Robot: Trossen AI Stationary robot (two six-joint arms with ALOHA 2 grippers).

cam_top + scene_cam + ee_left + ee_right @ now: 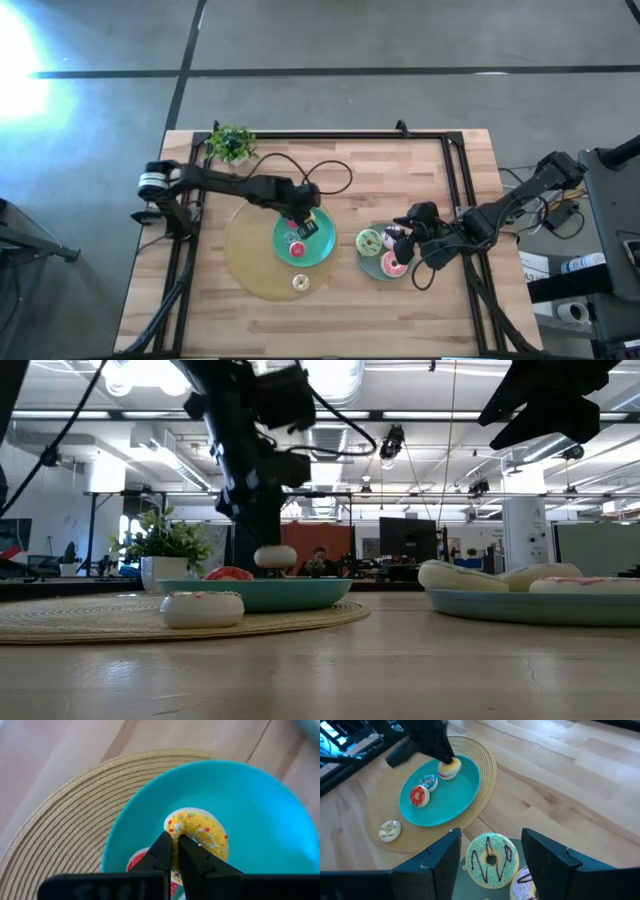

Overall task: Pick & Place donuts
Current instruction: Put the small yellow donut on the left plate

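Note:
The teal plate (318, 250) sits on a round woven mat (248, 262). My left gripper (298, 224) is over it, shut on the tiny yellow donut (200, 837). The red donut (418, 796) and the blue donut (428, 782) lie flat on the teal plate. The cream donut (300, 282) lies on the mat. The green donut (490, 859) and the pink donut (394, 265) lie on the grey-green plate (371, 267). My right gripper (490, 834) hovers open above the green donut. My left gripper pinches the yellow donut's ring (176, 831) between its two fingers, one fingertip (162, 845) outside the ring and the other at its hole. The fingers come from above, pointing down. In the low view the donut (276, 557) hangs just clear of the teal plate.
A small potted plant (231, 142) stands at the table's far left corner. A dark frame runs along the table's edges. Bare wood lies along the near edge and between the two plates.

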